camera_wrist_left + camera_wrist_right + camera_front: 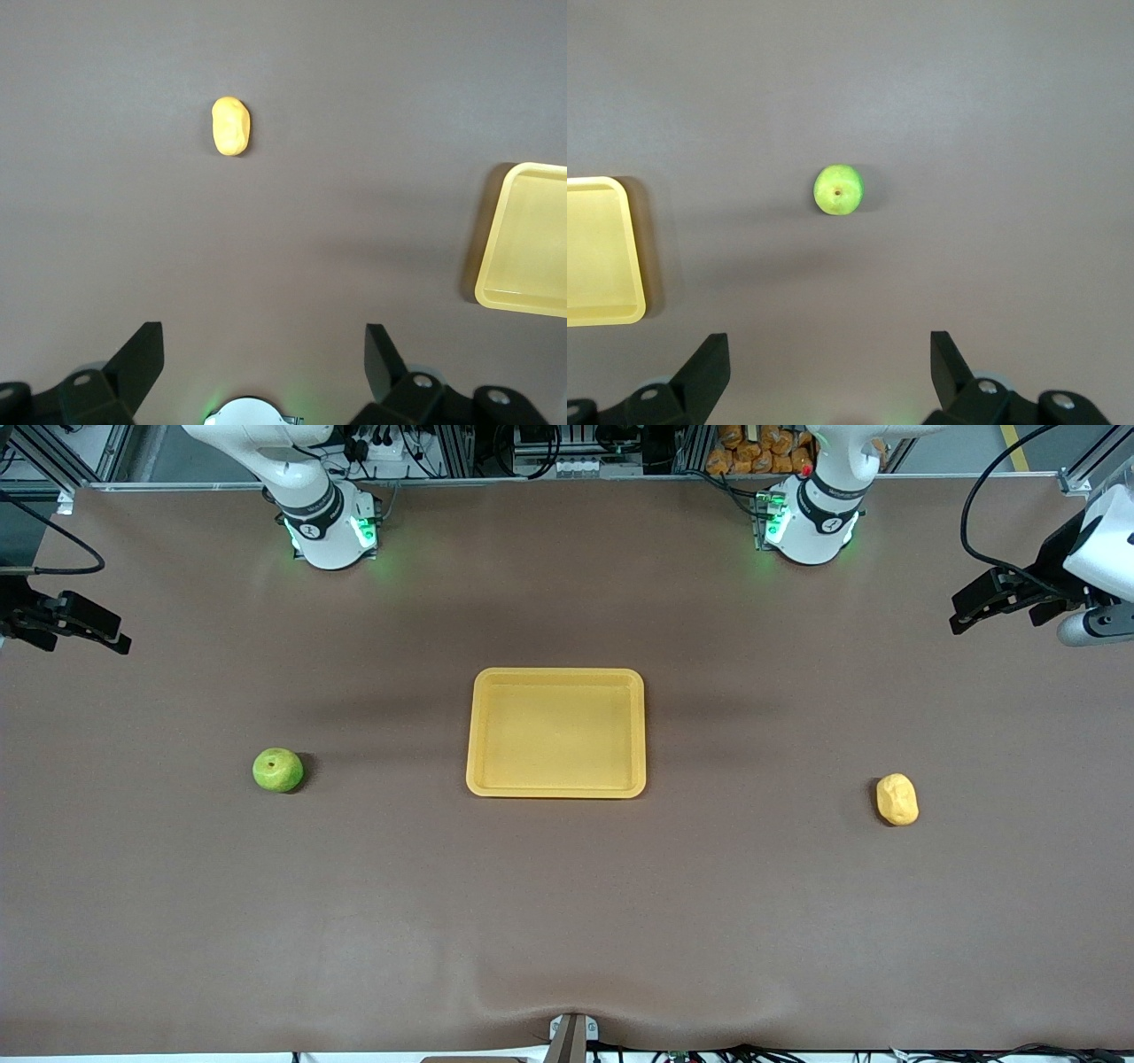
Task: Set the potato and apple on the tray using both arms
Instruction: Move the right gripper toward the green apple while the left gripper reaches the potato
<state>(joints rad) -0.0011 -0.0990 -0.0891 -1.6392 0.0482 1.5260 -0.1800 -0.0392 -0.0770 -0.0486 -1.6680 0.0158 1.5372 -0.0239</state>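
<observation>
The yellow tray (555,677) lies empty at the table's middle. The green apple (278,770) sits on the table toward the right arm's end; it also shows in the right wrist view (838,189). The yellow-orange potato (897,799) lies toward the left arm's end; it also shows in the left wrist view (231,126). My left gripper (970,613) hangs open and empty high over the table's edge at the left arm's end. My right gripper (97,633) hangs open and empty high over the edge at the right arm's end. The left wrist view (523,239) and the right wrist view (598,252) each show part of the tray.
The brown table mat (567,921) covers the whole table. The arm bases (328,527) stand with green lights along the edge farthest from the front camera. A small mount (571,1036) sits at the nearest edge.
</observation>
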